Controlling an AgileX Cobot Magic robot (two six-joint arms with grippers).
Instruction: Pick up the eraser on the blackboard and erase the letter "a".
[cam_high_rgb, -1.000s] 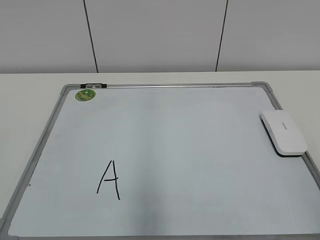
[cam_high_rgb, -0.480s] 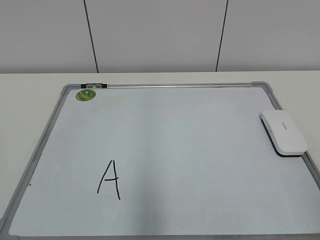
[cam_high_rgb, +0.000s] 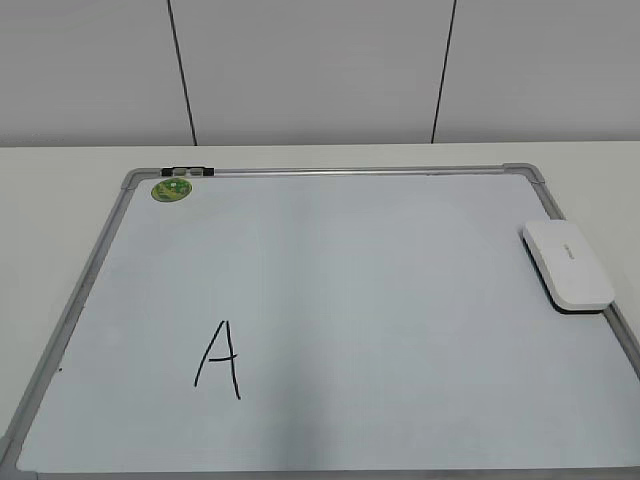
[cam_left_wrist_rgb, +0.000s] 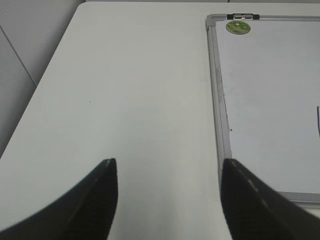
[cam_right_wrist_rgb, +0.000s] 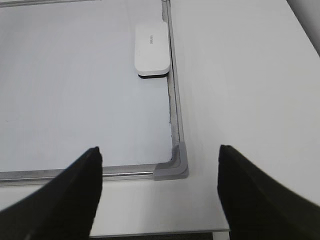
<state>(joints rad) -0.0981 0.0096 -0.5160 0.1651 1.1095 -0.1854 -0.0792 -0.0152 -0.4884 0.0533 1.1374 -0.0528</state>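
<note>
The whiteboard (cam_high_rgb: 350, 172) lies flat on the table, with a green sticker (cam_high_rgb: 171, 189) at its far left corner. The white eraser (cam_high_rgb: 567, 265) rests on the board against the right frame; it also shows in the right wrist view (cam_right_wrist_rgb: 152, 49). Only a capital "A" (cam_high_rgb: 219, 360) is on the board; no lowercase "a" shows in any view. My left gripper (cam_left_wrist_rgb: 168, 162) is open and empty over bare table left of the board frame (cam_left_wrist_rgb: 218, 100). My right gripper (cam_right_wrist_rgb: 160, 148) is open and empty above the board's near right corner (cam_right_wrist_rgb: 172, 167). Neither gripper shows in the exterior view.
The white table (cam_high_rgb: 60, 190) surrounds the board. A grey panelled wall (cam_high_rgb: 300, 70) stands behind it. The table's near edge (cam_right_wrist_rgb: 150, 232) shows just below my right gripper, and its left edge (cam_left_wrist_rgb: 35, 95) shows in the left wrist view.
</note>
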